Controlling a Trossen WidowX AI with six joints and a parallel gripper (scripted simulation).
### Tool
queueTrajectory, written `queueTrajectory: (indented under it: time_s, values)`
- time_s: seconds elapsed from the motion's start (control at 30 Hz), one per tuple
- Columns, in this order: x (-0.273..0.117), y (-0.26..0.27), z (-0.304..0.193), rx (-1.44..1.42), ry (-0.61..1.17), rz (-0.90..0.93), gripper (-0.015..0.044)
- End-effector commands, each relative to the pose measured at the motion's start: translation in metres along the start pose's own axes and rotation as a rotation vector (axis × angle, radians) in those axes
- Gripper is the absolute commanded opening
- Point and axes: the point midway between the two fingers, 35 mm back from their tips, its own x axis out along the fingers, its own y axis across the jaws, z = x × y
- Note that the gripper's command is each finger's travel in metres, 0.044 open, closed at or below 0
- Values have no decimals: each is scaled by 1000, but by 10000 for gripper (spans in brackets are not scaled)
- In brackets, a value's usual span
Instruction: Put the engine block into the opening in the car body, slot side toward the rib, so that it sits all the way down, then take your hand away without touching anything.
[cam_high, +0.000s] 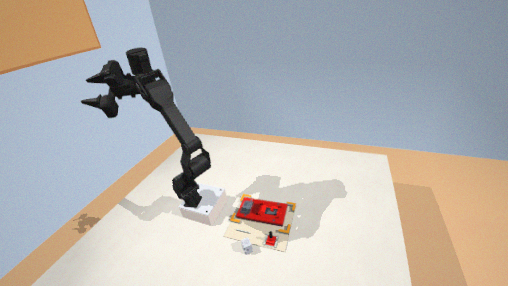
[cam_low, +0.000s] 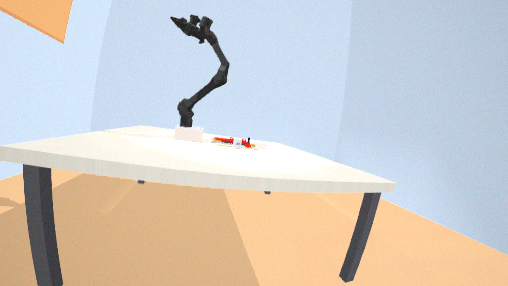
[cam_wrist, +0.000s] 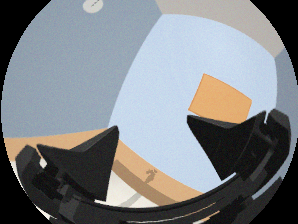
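The red car body (cam_high: 279, 217) (cam_low: 223, 140) lies flat on the table between orange corner brackets, with a dark grey part at its left end and another grey area right of its middle. Whether that area is an opening or a seated part is too small to tell. A small light-grey block (cam_high: 246, 245) (cam_low: 238, 143), which may be the engine block, stands by the front edge of the pale sheet, apart from the car body; its slot side cannot be made out. My gripper (cam_high: 85, 91) (cam_low: 172, 19) (cam_wrist: 153, 122) is open and empty, high above the table and far from both.
A small red piece (cam_high: 270, 241) with a black knob stands on the pale sheet (cam_high: 234, 233), right of the light-grey block. The white arm base (cam_high: 215, 212) (cam_low: 189, 133) is left of the car body. An orange panel (cam_wrist: 220, 100) is on the wall beyond the fingers.
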Motion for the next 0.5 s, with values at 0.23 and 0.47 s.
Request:
queueTrajectory:
  time_s: [0.23,0.47]
  values:
    - [6,-23,-22,98,79,-99,440]
    - [8,-54,-50,222,165,-233,440]
